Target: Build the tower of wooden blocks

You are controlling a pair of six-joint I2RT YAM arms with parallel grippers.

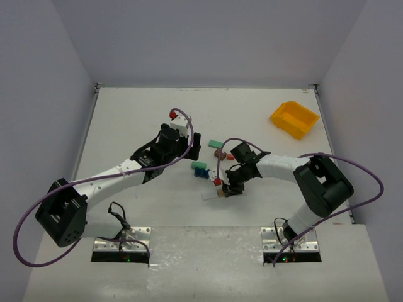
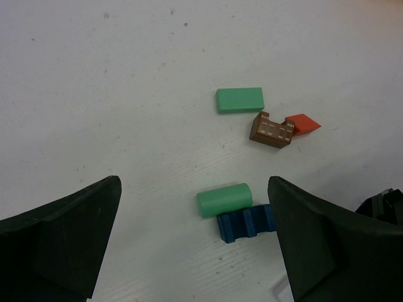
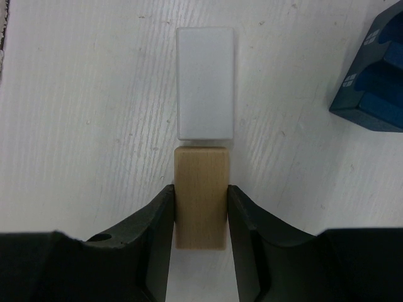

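Observation:
My right gripper (image 3: 200, 192) is shut on a pale tan wooden block (image 3: 200, 195) that rests low on the table, end to end with a white flat plank (image 3: 205, 82). In the top view this gripper (image 1: 223, 190) is just right of the plank (image 1: 208, 196). My left gripper (image 2: 195, 251) is open and empty, its fingers high above the table, back and left of a green cylinder (image 2: 224, 199) and a blue notched block (image 2: 247, 223). Beyond lie a green flat block (image 2: 240, 99), a brown block (image 2: 272, 130) and a red wedge (image 2: 302, 123).
A yellow plastic bin (image 1: 294, 118) stands at the back right. The blue block also shows at the right edge of the right wrist view (image 3: 374, 82). The loose blocks cluster between the two grippers at the table's middle (image 1: 217, 151).

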